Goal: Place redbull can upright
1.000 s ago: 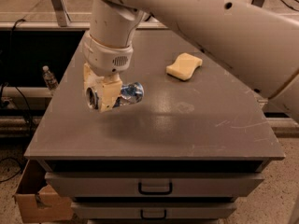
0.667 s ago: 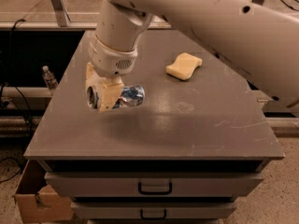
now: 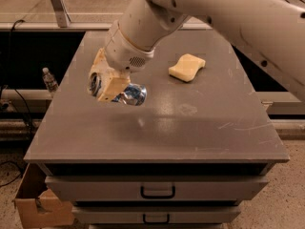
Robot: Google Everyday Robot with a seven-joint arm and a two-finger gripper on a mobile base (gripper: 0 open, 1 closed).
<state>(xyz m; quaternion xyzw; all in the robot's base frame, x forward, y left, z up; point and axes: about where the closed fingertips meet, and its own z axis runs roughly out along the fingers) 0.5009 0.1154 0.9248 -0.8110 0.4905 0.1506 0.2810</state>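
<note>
1. Two hazards are noted. The first is that the redbull can [image 3: 135, 94] lies on its side across the gripper [image 3: 114, 87]. A silver rimmed end shows on the gripper's side away from the sponge [image 3: 187, 67], and the blue-and-silver body shows on the side toward it. If released in this attitude, the can would probably roll rather than stand.
2. The second is slip. The shiny metal may slide in the grasp while being turned upright.
3. The nearest table [image 3: 157, 142] edge lies close beside the gripper, so a rolling can could drop toward the cardboard box [image 3: 38, 206] below.
4. The gripper's cream fingers [image 3: 107, 82] are clenched round the can, low over the table. The can does not touch the surface.
5. The can looks slim and glossy, and no dent can be made out. The sponge lies well apart and is no obstruction.
</note>
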